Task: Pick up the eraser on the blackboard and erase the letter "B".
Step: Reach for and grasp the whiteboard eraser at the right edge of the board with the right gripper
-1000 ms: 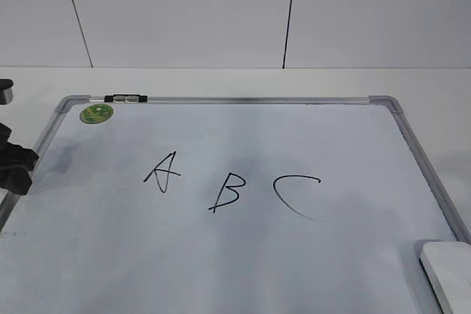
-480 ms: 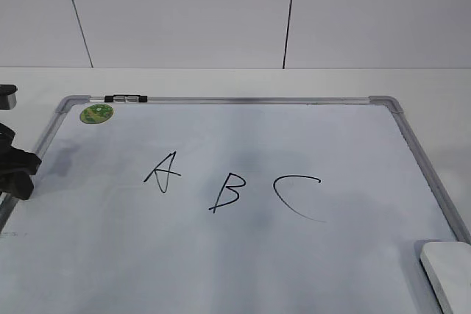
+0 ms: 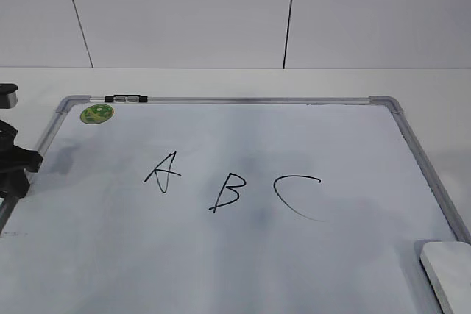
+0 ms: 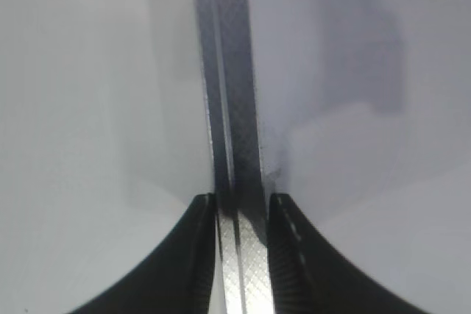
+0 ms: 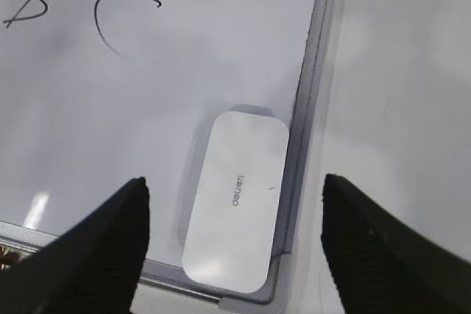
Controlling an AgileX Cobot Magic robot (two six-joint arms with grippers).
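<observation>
The blackboard (image 3: 243, 255) lies flat on the table with black letters A, B and C. The letter "B" (image 3: 224, 193) is in the middle, and also shows at the top left of the right wrist view (image 5: 33, 1). The white eraser (image 3: 449, 273) lies in the board's near right corner against the frame. In the right wrist view the eraser (image 5: 235, 207) lies below and between the wide-open jaws of my right gripper (image 5: 234, 182). My left gripper (image 3: 16, 165) is at the board's left edge. In the left wrist view its jaws (image 4: 241, 200) are closed on the grey frame (image 4: 232, 108).
The letter A (image 3: 163, 170) is left of the B and the C (image 3: 294, 193) is right of it. A green sticker (image 3: 96, 114) and a black-and-silver clip (image 3: 125, 98) sit at the far left corner. White table surrounds the board; a white wall stands behind.
My left gripper has stayed at the board's left edge. The eraser and letters have not moved.
</observation>
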